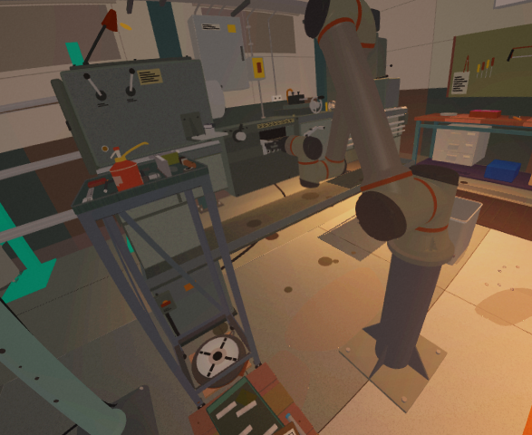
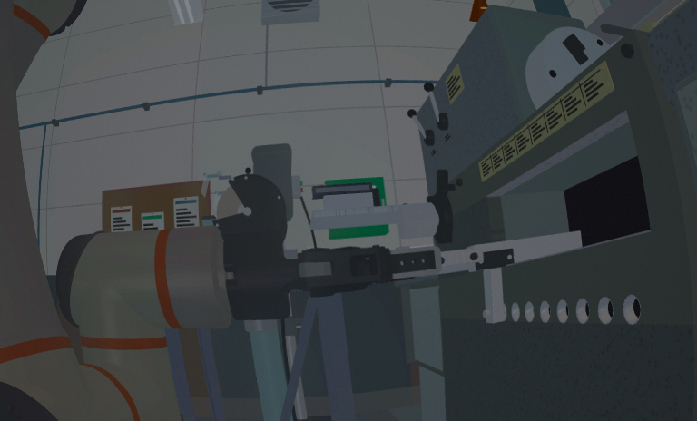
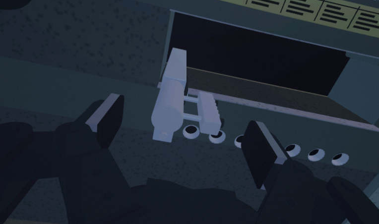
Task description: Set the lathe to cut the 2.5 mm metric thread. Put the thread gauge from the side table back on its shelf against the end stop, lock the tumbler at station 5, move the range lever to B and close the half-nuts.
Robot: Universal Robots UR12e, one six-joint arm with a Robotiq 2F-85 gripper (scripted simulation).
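Observation:
On the lathe's gearbox front, the pale tumbler handle [image 3: 171, 98] hangs down from the slot's ledge, over the left end of a row of round station holes [image 3: 315, 154]. A small ribbed latch [image 3: 209, 113] sits beside it on two pins. My gripper [image 3: 181, 135] is open and empty, level with the handle and just short of it. In the second side camera the gripper [image 2: 411, 263] points at the handle [image 2: 493, 293]. The side table [image 1: 139, 180] stands left of the lathe with small items on its tray. I cannot pick out the thread gauge there.
Behind the tumbler a dark recess [image 3: 257, 54] opens under the yellow thread chart [image 3: 279, 6]. Two black-knobbed levers [image 1: 111, 86] sit on the headstock. A red oil can [image 1: 125, 171] stands on the side table. My arm's pedestal [image 1: 404, 309] stands on the floor to the right.

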